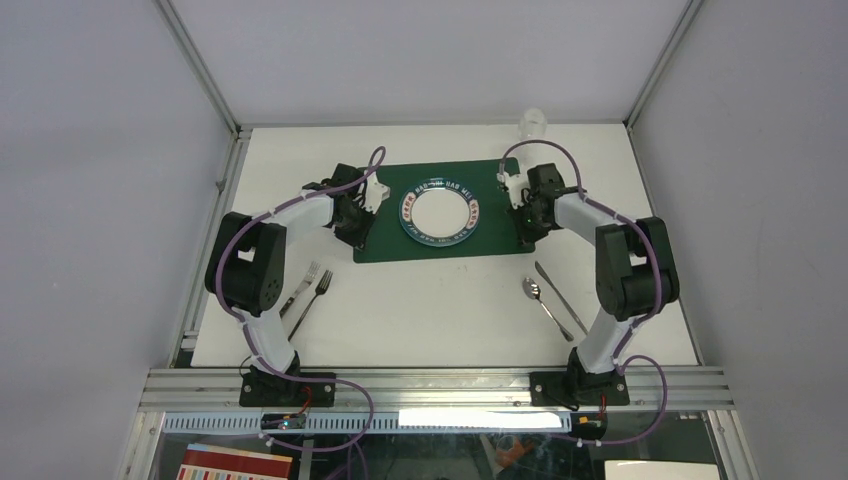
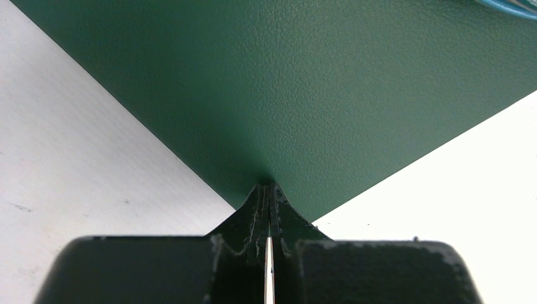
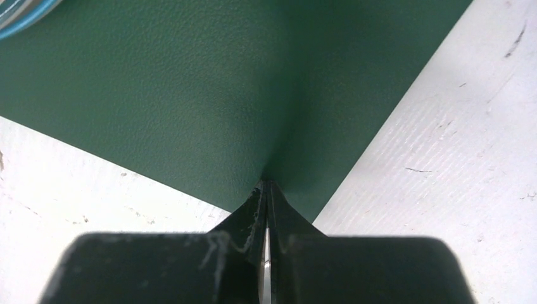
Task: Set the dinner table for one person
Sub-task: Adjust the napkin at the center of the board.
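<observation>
The dark green placemat (image 1: 390, 246) lies on the white dinner table (image 1: 430, 320), with a white plate with a blue patterned rim (image 1: 440, 213) on its middle. My left gripper (image 1: 355, 234) is shut on the mat's near-left corner; the left wrist view shows the tips (image 2: 271, 187) pinching the green mat (image 2: 285, 95). My right gripper (image 1: 527, 236) is shut on the near-right corner; the right wrist view shows the tips (image 3: 265, 183) pinching the mat (image 3: 190, 95). The plate's rim peeks into the left wrist view (image 2: 506, 6) and the right wrist view (image 3: 19, 22).
Two forks (image 1: 310, 286) lie on the table left of the mat's near edge. A spoon (image 1: 538, 296) and a knife (image 1: 560, 297) lie to the right. A clear glass (image 1: 533, 125) stands at the far edge, by the aluminium frame.
</observation>
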`<state>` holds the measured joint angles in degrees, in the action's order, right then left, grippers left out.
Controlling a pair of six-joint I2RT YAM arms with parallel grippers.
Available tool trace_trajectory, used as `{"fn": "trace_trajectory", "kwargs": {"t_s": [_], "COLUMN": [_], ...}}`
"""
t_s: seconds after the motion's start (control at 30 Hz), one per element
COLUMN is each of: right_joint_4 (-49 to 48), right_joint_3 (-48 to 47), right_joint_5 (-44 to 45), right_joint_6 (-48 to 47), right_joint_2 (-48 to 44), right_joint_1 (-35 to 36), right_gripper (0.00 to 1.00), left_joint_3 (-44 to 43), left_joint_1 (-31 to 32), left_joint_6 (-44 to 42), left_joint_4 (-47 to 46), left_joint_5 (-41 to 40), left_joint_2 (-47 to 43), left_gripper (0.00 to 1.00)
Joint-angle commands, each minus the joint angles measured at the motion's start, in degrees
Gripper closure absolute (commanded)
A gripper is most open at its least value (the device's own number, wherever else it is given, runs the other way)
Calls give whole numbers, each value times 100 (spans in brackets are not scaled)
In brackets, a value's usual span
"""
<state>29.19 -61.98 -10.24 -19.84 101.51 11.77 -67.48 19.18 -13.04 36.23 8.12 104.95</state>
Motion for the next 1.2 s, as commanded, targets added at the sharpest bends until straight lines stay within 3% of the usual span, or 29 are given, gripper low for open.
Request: {"fn": "trace_trajectory", "kwargs": {"t_s": [0.0, 0.4, 1.13, 1.17], "right_joint_4": [1424, 1456, 1650, 1571], "right_joint_3": [590, 861, 762, 732], "right_joint_5": [-137, -145, 415, 534], "right_joint_6": [-167, -139, -160, -135], "right_joint_2": [300, 91, -463, -492], "right_joint_1": [357, 1235, 1287, 1291], "right_gripper": [100, 100, 100, 97], "left_joint_3": [114, 122, 31, 40], "left_joint_1": [62, 42, -64, -65], "left_joint_6": [104, 106, 153, 146], "left_joint_4": [657, 656, 649, 649], "left_joint_5": [1, -86, -202, -191], "left_joint_2": [272, 237, 25, 11], "left_gripper": [100, 100, 100, 100]}}
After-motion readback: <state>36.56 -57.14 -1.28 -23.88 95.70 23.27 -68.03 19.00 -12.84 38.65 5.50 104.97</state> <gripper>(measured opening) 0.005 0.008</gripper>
